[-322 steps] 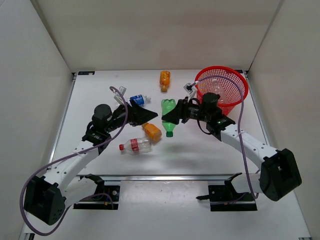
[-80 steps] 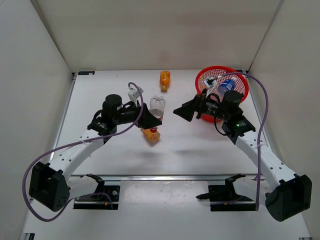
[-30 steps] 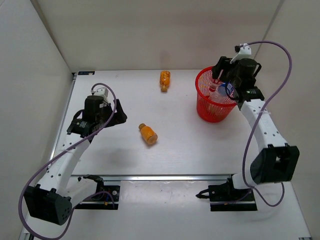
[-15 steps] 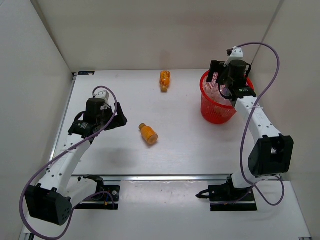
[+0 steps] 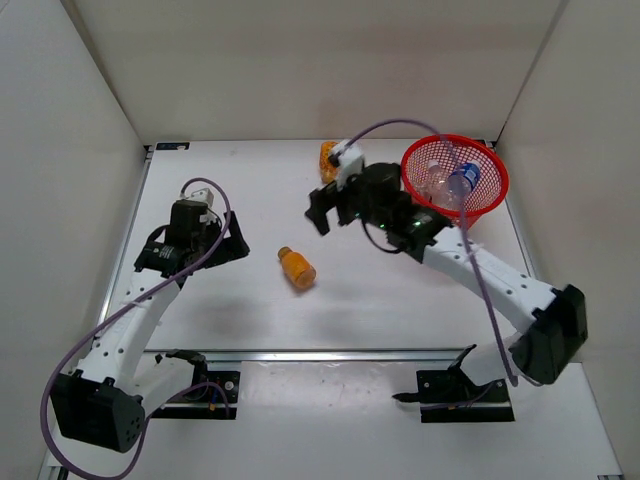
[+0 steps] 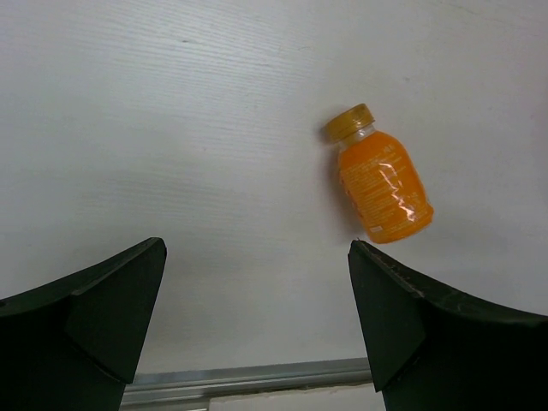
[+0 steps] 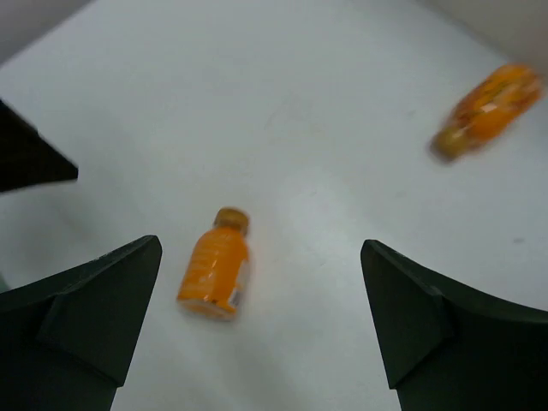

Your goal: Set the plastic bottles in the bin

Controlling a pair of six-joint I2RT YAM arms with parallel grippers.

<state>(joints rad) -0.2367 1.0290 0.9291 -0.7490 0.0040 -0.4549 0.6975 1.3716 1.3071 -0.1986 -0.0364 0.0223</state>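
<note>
The left arm (image 5: 128, 318) and the right arm (image 5: 497, 283) are built alike. Each has slim white link shells joined by rounded black joint housings and is mounted on a blocky black base (image 5: 88, 420). A thin purple cable (image 5: 395, 124) trails loose along each arm in wide loops and ends at a small white module (image 5: 347, 156) on the wrist. The left hand (image 6: 257, 321) and the right hand (image 7: 257, 321) are matte black. Each carries two broad, wedge-shaped fingers (image 6: 90, 330) with flat inner faces and slightly lighter edges.
</note>
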